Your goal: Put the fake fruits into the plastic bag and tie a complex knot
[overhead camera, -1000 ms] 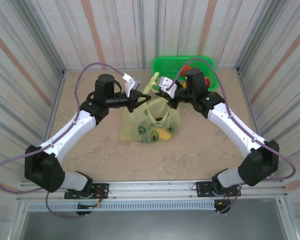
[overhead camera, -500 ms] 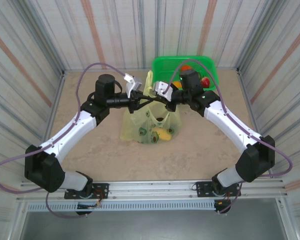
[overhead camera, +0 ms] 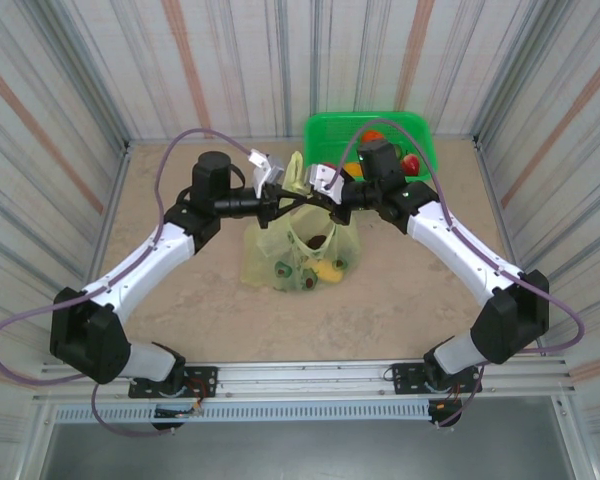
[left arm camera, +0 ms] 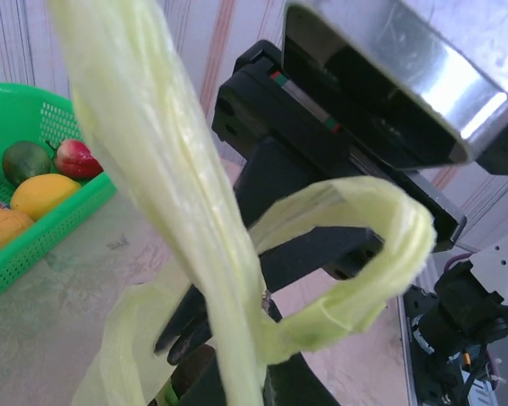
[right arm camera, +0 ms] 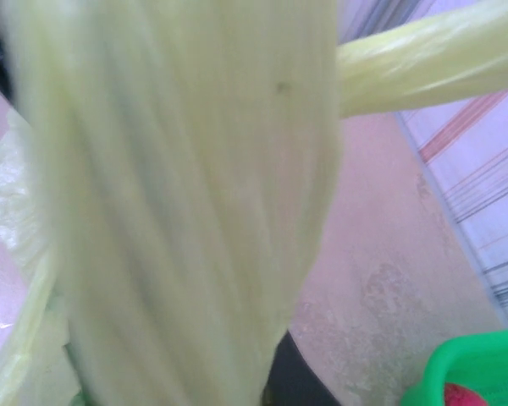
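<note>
The yellow-green plastic bag (overhead camera: 298,250) sits mid-table, holding a yellow mango (overhead camera: 328,268) and a dark fruit (overhead camera: 320,238). Above its mouth my left gripper (overhead camera: 278,206) and right gripper (overhead camera: 326,200) stand close together, each shut on a handle strip. In the left wrist view one handle strip (left arm camera: 169,211) runs down into my jaws while the other handle curls into a loop (left arm camera: 368,254) round the right gripper's black body (left arm camera: 313,178). The right wrist view has a handle (right arm camera: 169,211) close to the lens, hiding the jaws.
The green basket (overhead camera: 330,130) stands behind the bag at the back wall, still holding an orange (overhead camera: 373,137) and a red fruit (overhead camera: 410,163). The left wrist view has its mango (left arm camera: 44,193), avocado (left arm camera: 25,159) and red apple (left arm camera: 76,156). Corrugated walls enclose the table.
My right gripper has moved only slightly, staying close to the left gripper above the bag. The left gripper shifted slightly right.
</note>
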### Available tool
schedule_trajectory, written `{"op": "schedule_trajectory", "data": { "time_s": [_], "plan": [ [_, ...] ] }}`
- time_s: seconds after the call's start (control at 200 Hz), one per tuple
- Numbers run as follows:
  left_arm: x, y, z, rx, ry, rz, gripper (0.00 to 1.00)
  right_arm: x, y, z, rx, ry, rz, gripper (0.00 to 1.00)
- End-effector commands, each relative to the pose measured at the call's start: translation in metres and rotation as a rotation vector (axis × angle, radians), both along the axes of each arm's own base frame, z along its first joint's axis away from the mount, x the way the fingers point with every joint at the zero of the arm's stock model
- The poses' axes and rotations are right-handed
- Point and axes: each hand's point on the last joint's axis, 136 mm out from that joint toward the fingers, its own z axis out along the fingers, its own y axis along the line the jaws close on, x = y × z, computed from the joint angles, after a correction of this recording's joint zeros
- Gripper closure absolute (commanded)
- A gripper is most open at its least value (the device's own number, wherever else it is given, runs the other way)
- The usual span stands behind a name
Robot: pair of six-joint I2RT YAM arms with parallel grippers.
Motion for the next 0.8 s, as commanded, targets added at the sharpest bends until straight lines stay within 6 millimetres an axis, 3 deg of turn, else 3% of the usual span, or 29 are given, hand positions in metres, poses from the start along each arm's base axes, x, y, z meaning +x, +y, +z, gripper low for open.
{"op": "schedule_trajectory", "data": {
  "time_s": [0.0,0.065,0.416,0.481,0.691,0.791],
  "plan": [
    [-0.001,0.006,0.007,-0.039,-0.014,0.002,1.0,0.005,-0.006,0.006,0.042,-0.054,-0.091,0.7],
    [0.002,0.009,0.01,-0.056,-0.01,0.012,1.0,0.007,-0.011,0.012,0.085,-0.129,-0.15,0.6],
    [0.003,0.008,0.014,-0.096,0.02,-0.007,1.0,0.016,-0.026,0.028,0.24,-0.384,-0.386,0.52],
    [0.002,0.008,0.016,-0.098,0.022,-0.01,1.0,0.02,-0.027,0.032,0.254,-0.42,-0.415,0.41],
    [0.001,0.008,0.016,-0.098,0.026,-0.01,1.0,0.014,-0.024,0.053,0.254,-0.491,-0.393,0.39],
    [0.004,0.009,0.017,-0.1,0.028,-0.004,1.0,0.003,-0.023,0.051,0.211,-0.5,-0.333,0.39]
  ]
}}
